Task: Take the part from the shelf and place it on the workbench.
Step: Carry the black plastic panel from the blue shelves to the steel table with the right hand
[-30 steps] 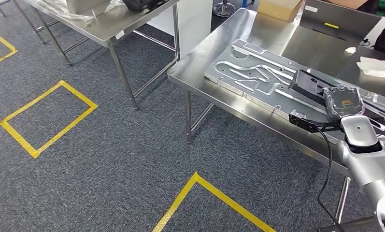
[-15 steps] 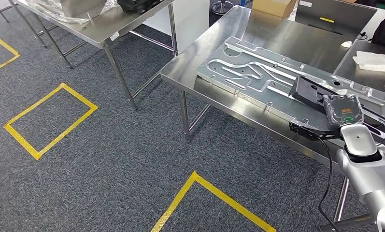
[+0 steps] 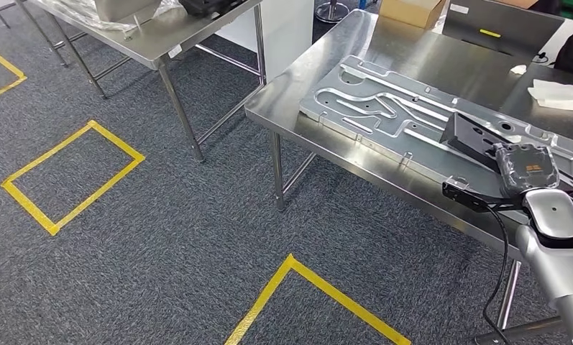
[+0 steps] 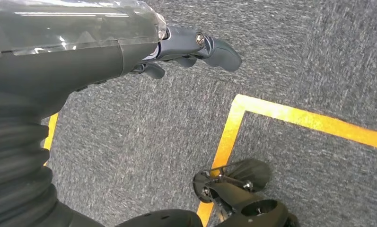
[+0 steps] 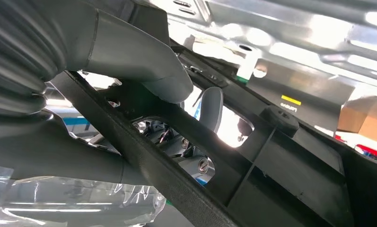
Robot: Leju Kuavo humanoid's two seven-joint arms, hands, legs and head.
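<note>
Over workbench (image 3: pixel 384 50): part (image 3: pixel 477 136) in right hand (image 5: pixel 144 71)

Carpet (image 3: pixel 161 237) was speckled dark grey with yellow tape lines (image 3: pixel 67 172). Table (image 3: pixel 413 50) and grooved plate (image 3: pixel 384 108) were bare silver. Part (image 3: pixel 477 133) was black; right hand (image 5: pixel 129 61) was grey.

Workshop, steel workbenches (image 3: pixel 384 54), yellow floor tape (image 3: pixel 67 172), machined metal plate (image 3: pixel 384 108)

Black framed part (image 3: pixel 477 136), over steel workbench (image 3: pixel 384 43)
</note>
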